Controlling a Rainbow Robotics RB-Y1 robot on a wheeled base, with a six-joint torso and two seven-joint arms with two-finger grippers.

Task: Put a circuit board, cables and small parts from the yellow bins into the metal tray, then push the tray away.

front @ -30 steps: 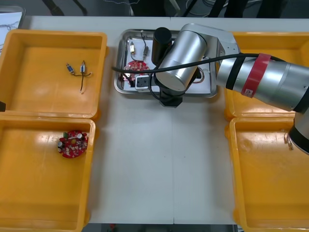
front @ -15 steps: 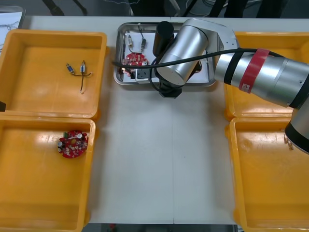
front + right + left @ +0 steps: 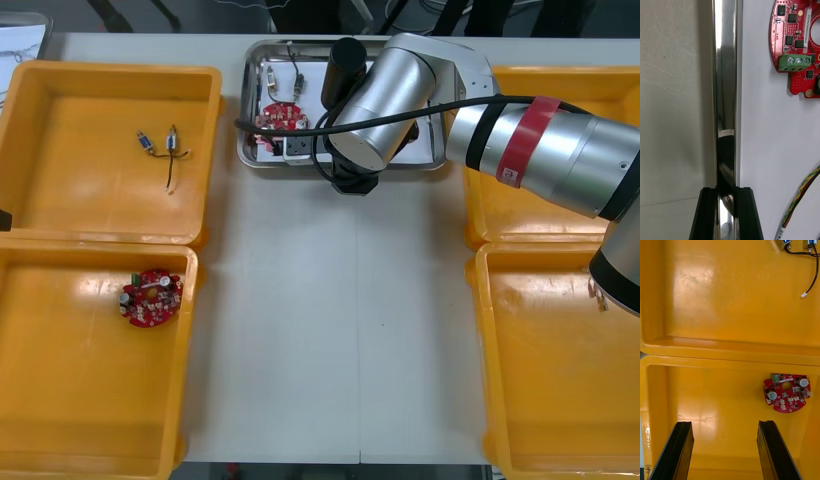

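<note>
Left tool (image 3: 725, 425): spread, idle above near-left yellow bin (image 3: 60, 400), spare circuit board (image 3: 150, 298) inside; right tool (image 3: 726, 189): pinching near rim of metal tray (image 3: 246, 110); tray sits far up the counter (image 3: 330, 330), holding circuit board (image 3: 795, 45) and red and yellow cable (image 3: 801, 195); risks: a long push probably overshoots the counter's far edge; the thin-rim pinch may slip, tilting the tray.

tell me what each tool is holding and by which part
The right tool grips the metal tray by its near rim; the left tool, open above a yellow bin, holds nothing.
</note>
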